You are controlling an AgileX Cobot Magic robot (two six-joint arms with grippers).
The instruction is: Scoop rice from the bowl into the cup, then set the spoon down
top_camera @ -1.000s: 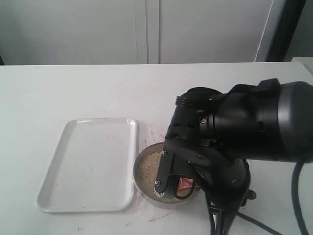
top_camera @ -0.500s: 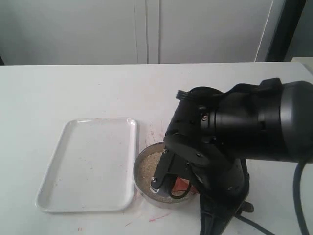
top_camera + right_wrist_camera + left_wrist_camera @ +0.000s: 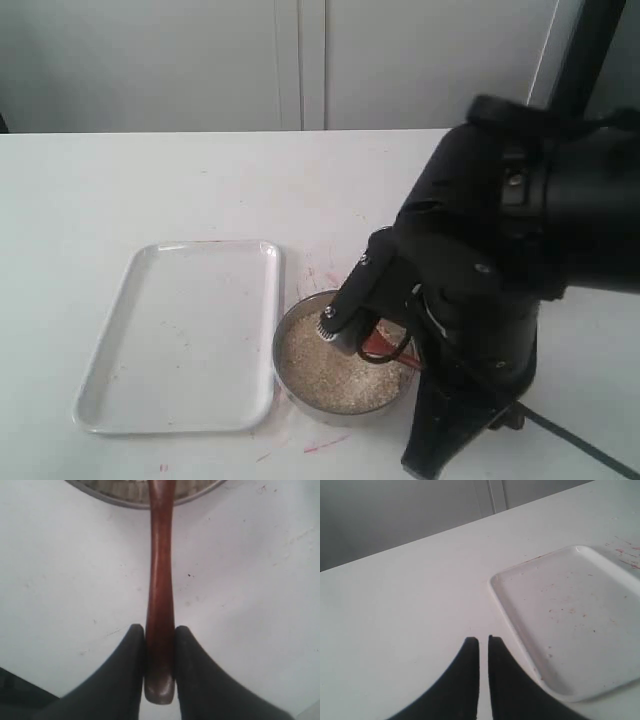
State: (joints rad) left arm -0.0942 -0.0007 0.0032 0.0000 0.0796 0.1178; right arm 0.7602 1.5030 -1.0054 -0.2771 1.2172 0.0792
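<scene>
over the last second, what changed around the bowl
The right arm rose and swung up and to the right in the exterior view, uncovering more of the rice in the bowl. The bowl and the tray stayed put. The right hand is now shut on the spoon.

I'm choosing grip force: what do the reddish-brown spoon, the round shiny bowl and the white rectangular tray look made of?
Reddish-brown spoon: likely wood, glossy lacquered, from its warm colour and sheen.
Round shiny bowl: metal, probably steel, reflective grey rim.
White rectangular tray: probably plastic, smooth, faintly glossy.
</scene>
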